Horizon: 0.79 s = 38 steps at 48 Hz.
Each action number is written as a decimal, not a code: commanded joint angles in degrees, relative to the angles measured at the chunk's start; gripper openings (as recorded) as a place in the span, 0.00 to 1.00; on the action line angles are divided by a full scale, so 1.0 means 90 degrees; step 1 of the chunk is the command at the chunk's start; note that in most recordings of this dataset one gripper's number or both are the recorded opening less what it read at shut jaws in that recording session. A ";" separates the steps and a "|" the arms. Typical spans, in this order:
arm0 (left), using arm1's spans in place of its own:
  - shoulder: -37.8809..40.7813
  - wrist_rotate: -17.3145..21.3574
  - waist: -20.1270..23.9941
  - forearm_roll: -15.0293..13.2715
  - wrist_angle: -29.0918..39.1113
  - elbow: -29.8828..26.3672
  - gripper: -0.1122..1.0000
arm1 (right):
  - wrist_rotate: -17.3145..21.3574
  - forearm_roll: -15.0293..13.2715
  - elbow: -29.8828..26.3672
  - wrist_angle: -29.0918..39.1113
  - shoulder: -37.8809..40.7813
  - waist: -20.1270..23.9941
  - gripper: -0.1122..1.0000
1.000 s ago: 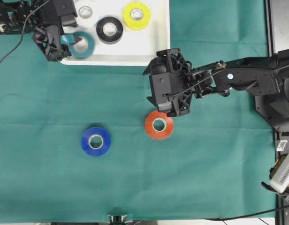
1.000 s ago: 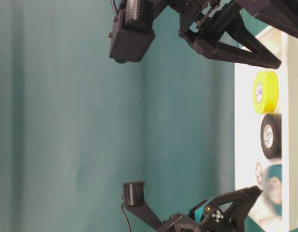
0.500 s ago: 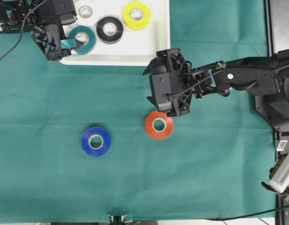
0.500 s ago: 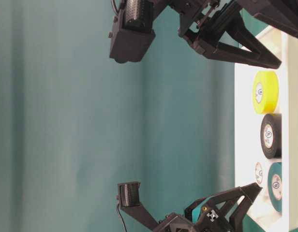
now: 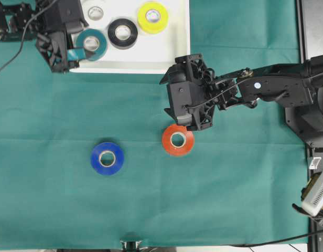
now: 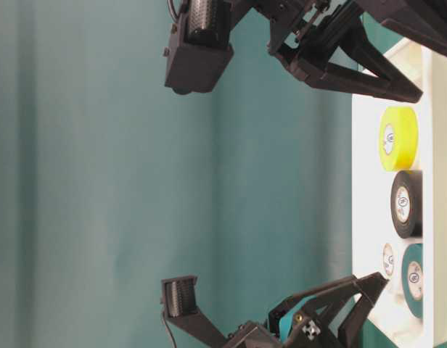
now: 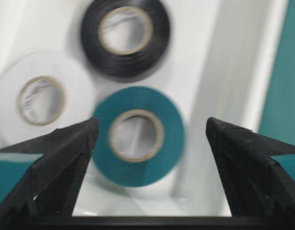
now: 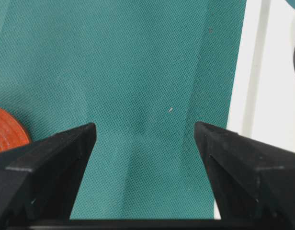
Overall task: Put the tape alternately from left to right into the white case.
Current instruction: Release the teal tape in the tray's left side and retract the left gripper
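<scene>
My left end effector (image 7: pixel 150 139) stands wide open and empty at the case's (image 5: pixel 167 52) left end, with the teal roll (image 7: pixel 138 135) lying flat on the case floor between and beyond its fingertips, touched by neither. My right end effector (image 8: pixel 145 139) is likewise open and holds nothing; it hangs above the green surface (image 5: pixel 229 199), with the red roll (image 5: pixel 178 139) just beside it.

Contents of the case: the teal roll, a white roll (image 5: pixel 95 12), a black roll (image 5: pixel 122 33) and a yellow roll (image 5: pixel 152 17), all flat, cores up. Two remain on the surface: the red one and a blue roll (image 5: pixel 107 158), well apart from each other and from the case.

Handling, as judged: these rolls look light and stiff, with a rigid pale core and a smooth, possibly slick outer winding. Nothing fragile. The sound hold appears to be one finger inside the core and one outside the ring wall, pinching that wall; a grip across the full outer diameter would need nearly the whole opening and could let the roll squirt out. Light weight means a nudged roll may slide on the cloth, so the descent should be centred.
</scene>
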 commanded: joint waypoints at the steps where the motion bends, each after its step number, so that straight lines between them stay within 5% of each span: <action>1: -0.0205 0.0000 -0.0215 0.0000 -0.0029 -0.0039 1.00 | 0.0010 0.0010 -0.0039 -0.0049 -0.0166 0.0010 0.86; 38: -0.0322 -0.0039 -0.2021 0.0000 -0.0020 0.0107 1.00 | 0.0010 0.0010 -0.0020 -0.0049 -0.0166 0.0010 0.87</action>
